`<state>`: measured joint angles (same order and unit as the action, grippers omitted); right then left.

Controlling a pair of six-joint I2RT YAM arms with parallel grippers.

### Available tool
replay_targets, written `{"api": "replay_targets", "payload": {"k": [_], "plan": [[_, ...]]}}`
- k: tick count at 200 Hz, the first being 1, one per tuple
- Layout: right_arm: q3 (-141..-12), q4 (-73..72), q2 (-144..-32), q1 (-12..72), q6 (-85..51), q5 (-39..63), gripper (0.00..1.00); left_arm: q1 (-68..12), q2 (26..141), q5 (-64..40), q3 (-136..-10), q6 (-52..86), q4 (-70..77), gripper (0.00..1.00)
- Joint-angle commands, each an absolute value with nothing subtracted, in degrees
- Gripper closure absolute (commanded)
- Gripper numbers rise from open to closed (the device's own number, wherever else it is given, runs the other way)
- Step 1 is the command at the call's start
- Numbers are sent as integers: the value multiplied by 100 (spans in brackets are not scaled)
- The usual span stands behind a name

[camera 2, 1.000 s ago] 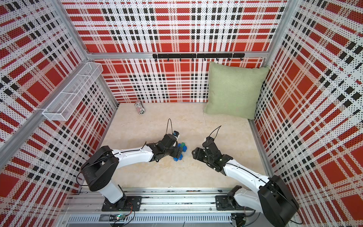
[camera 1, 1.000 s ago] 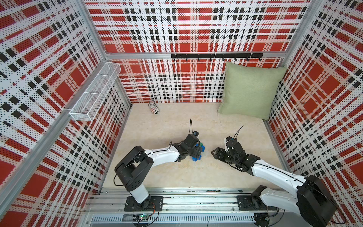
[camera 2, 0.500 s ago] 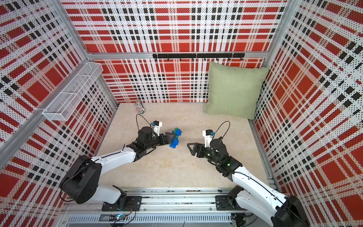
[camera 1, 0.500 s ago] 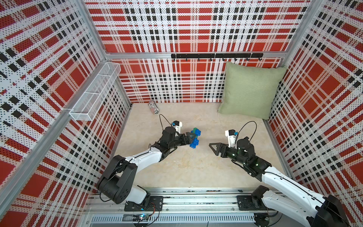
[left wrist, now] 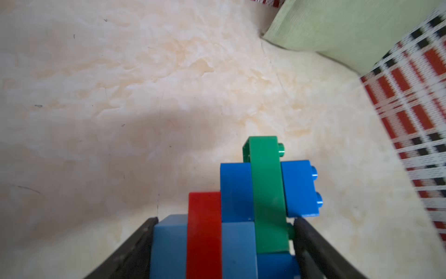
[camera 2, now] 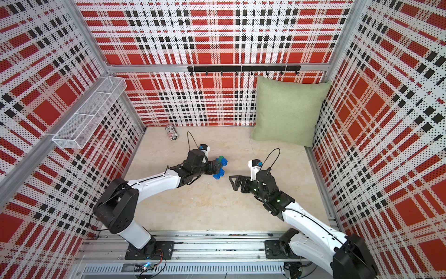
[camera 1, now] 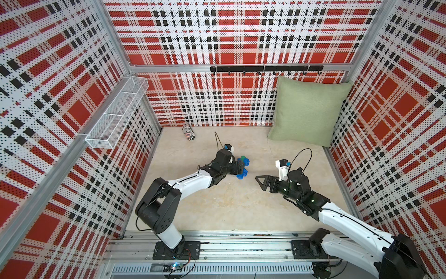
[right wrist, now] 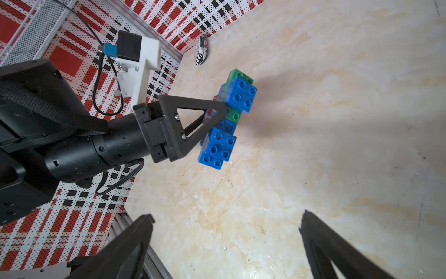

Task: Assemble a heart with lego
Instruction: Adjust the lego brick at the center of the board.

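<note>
Near the middle of the table (camera 1: 217, 207), the left gripper (camera 1: 241, 168) is grasping the heart (camera 1: 245, 161), its fingers (left wrist: 311, 248) pinching the brick cluster from its studded side and the side opposite. Seen from the left wrist, the heart is sticking out beyond the fingertips, with the red strip (left wrist: 205, 236) and the green strip (left wrist: 268, 200) sandwiched between blue bricks. Its studs are pointing toward the right gripper (camera 1: 261, 181), which is hanging near it without touching, its jaws spread wide with nothing between them. Behind the arms, a green cushion (camera 1: 309, 111) is leaning against the back wall, and a striped can (camera 1: 188, 132) is lying on its side near the back left corner.
</note>
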<state>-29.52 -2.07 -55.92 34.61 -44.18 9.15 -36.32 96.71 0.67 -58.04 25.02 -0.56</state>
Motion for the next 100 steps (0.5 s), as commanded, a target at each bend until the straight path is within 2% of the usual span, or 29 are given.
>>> {"api": "replay_targets", "payload": {"k": [1, 22, 59, 70, 100], "plan": [[-3105, 72, -5561, 3407, -4294, 595, 0, -3874, 10069, 870, -6076, 1917, -613, 40], [-3112, 271, -5485, 3393, -4264, 405, 0, -4048, 10420, 1397, -6345, 1765, -898, 38], [-3096, 383, -5398, 3386, -4224, 266, 0, -4069, 10658, 1384, -6364, 1775, -876, 33], [-3110, 410, -5397, 3388, -4219, 223, 0, -4069, 10655, 1374, -6355, 1763, -866, 29], [-3270, 685, -5438, 3375, -4121, 40, 0, -4043, 10520, 1320, -6355, 1753, -914, 8]]}}
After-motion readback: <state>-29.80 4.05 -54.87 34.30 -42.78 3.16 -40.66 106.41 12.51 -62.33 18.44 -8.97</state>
